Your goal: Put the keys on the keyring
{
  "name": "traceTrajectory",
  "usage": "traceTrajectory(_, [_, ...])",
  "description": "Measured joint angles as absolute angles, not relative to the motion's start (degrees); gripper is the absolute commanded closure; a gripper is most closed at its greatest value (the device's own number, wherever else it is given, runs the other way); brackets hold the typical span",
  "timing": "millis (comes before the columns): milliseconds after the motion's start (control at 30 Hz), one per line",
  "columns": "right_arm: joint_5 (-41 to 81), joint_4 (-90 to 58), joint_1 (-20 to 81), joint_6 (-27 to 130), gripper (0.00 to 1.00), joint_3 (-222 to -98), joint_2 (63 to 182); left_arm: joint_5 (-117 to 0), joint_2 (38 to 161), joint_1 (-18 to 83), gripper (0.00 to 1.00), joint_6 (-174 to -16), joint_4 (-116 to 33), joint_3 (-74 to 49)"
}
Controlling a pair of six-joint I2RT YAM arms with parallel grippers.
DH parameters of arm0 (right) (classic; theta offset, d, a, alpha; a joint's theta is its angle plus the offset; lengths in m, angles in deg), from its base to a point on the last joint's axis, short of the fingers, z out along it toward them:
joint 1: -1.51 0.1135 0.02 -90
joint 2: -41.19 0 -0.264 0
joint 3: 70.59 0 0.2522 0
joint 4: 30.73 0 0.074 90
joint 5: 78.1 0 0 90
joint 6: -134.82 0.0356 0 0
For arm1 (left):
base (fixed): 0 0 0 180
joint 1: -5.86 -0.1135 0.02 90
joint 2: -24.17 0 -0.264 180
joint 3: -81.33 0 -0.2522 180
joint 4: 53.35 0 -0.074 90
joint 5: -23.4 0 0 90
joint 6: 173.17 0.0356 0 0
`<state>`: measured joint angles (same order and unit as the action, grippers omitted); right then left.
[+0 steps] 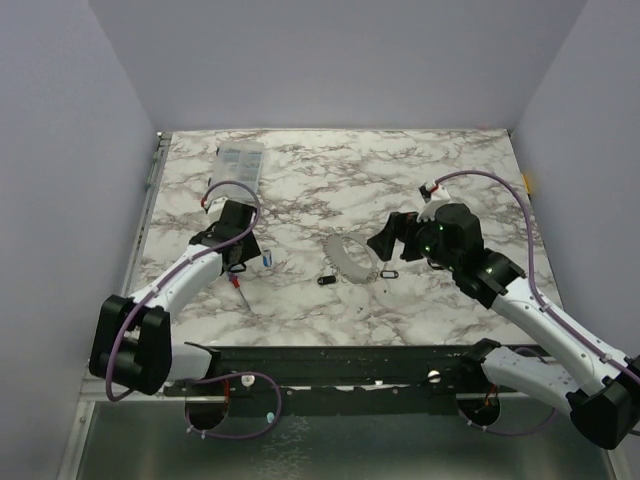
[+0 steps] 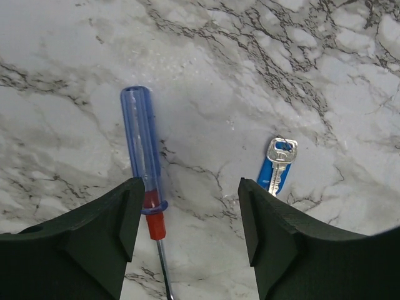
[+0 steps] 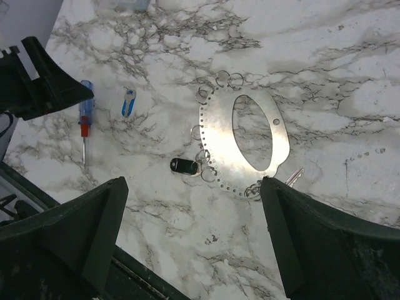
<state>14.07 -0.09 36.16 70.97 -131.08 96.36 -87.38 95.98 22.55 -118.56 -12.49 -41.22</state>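
Step in hand, prob.: pick-up of first key. Left tool (image 2: pixel 189 200) sits low over the marble-pattern bench (image 2: pixel 262 56), jaws apart, nothing in them. The small blue-headed key w/ silver blade (image 2: pixel 277 164) lies flat right of centre in left wrist view. It's just beyond the right-hand finger (image 2: pixel 294 250), not btwn the fingers. The blue-handled screwdriver w/ red collar (image 2: pixel 142 150) lies left of centre, shaft running down btwn the fingers.

Right tool (image 3: pixel 194 200) is released, empty, hanging above the pale silvery oval keyring band (image 3: pixel 215 134) w/ small metal rings along its edge, mid-frame in right wrist view. A black-headed key (image 3: pixel 182 165) lies at the band's lower-left edge; can't tell if threaded. A second silver key (image 3: pixel 294 177) peeks out at its lower right.

Next: left tool needs a shift toward the blue key so the blade sits btwn the pads w/o clamping the screwdriver. Thin flat key, likely a hard pinch off the bench.
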Motion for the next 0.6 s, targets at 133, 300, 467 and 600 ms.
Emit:
traceTrajectory(133, [13.86, 0.09, 36.16, 70.71, 0.00, -131.08, 95.75, -87.57, 102.89, 25.83, 0.42, -121.73, -12.01, -38.14])
traceTrajectory(300, [13.64, 0.88, 36.16, 70.69, 0.00, -131.05, 95.75, -88.60, 108.66, 29.08, 0.42, -125.14, -11.45, -33.22])
traceTrajectory(467, [12.33, 1.14, 36.16, 70.36, 0.00, -130.42, 95.80, -90.09, 111.65, 34.50, 0.45, -126.50, -10.81, -28.07])
traceTrajectory(600, [10.53, 2.08, 36.16, 70.30, 0.00, -130.11, 96.89, -90.22, 115.26, 40.01, 0.48, -123.88, -11.45, -23.80])
